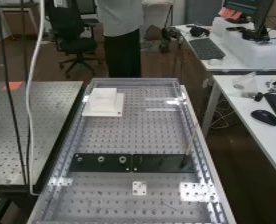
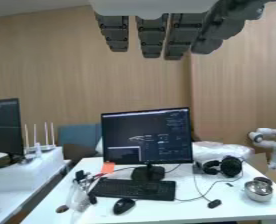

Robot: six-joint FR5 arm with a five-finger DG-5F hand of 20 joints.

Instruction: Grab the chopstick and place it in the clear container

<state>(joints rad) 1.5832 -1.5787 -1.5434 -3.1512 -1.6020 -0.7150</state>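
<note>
In the wrist view, my hand (image 2: 152,35) hangs in from the top edge with its dark grey fingers straight and apart, holding nothing and facing desks and a wall. In the high view, a thin tan chopstick (image 1: 190,141) leans slightly from upright, its lower end at the right part of a black perforated strip (image 1: 158,162) on the bench. Farther back on the left, a white block (image 1: 103,102) rests on a flat white base. I cannot tell which thing is the clear container.
Metal rails (image 1: 206,170) run along the perforated bench (image 1: 155,192). Small metal plates lie near its front. Another perforated table (image 1: 29,130) stands at left and white desks (image 1: 225,85) at right. The wrist view has a monitor (image 2: 147,135) and a metal bowl (image 2: 258,189).
</note>
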